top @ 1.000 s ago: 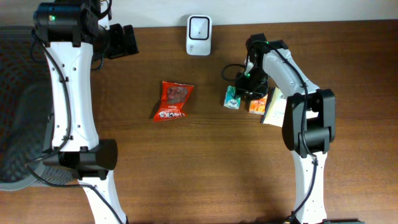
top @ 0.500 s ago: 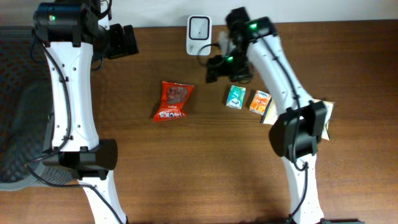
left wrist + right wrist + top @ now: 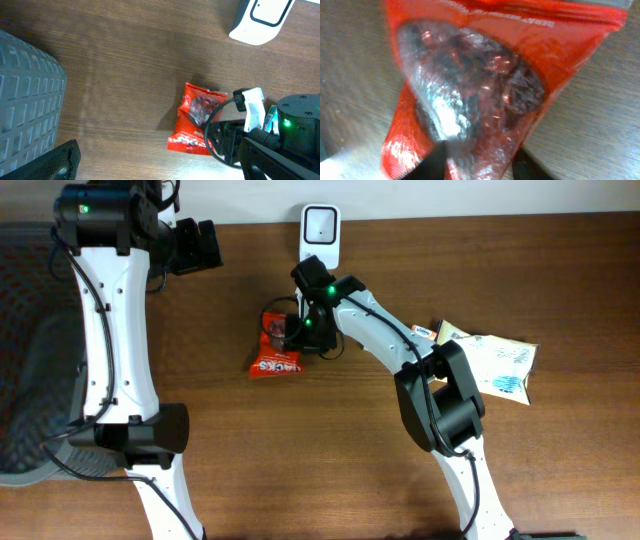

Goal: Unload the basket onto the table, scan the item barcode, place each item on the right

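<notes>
Right gripper [image 3: 296, 332] sits right over the red snack packet [image 3: 272, 358], which lies on the desk [image 3: 300, 460] near the white barcode scanner [image 3: 320, 225]. The jaws straddle the packet's clear window, but I cannot tell whether they are pinching it. Left gripper [image 3: 197, 246] hangs at the far-left corner, jaws spread wide, holding nothing.

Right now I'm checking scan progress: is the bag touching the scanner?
Apart. The left wrist view shows bare table between the bag and the scanner.
</notes>
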`<state>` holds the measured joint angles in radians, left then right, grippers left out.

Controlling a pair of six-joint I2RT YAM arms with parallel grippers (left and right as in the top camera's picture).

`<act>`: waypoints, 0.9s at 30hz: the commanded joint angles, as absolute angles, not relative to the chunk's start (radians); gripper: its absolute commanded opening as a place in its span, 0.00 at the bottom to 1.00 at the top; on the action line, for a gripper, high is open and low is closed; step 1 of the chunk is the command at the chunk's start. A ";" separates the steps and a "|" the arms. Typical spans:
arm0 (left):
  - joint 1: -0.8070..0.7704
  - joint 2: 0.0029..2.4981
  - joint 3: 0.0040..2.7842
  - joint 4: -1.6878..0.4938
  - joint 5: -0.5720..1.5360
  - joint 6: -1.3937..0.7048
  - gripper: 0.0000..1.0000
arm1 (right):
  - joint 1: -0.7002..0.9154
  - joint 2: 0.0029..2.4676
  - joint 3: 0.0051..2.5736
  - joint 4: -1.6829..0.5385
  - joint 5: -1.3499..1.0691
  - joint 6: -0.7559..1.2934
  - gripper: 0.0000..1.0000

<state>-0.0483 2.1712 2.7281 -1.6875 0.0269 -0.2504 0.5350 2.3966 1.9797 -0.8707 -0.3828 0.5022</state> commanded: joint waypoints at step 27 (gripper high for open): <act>-0.045 2.173 2.731 -1.688 0.031 -0.242 0.99 | 0.686 2.359 2.002 -1.309 0.290 0.222 0.93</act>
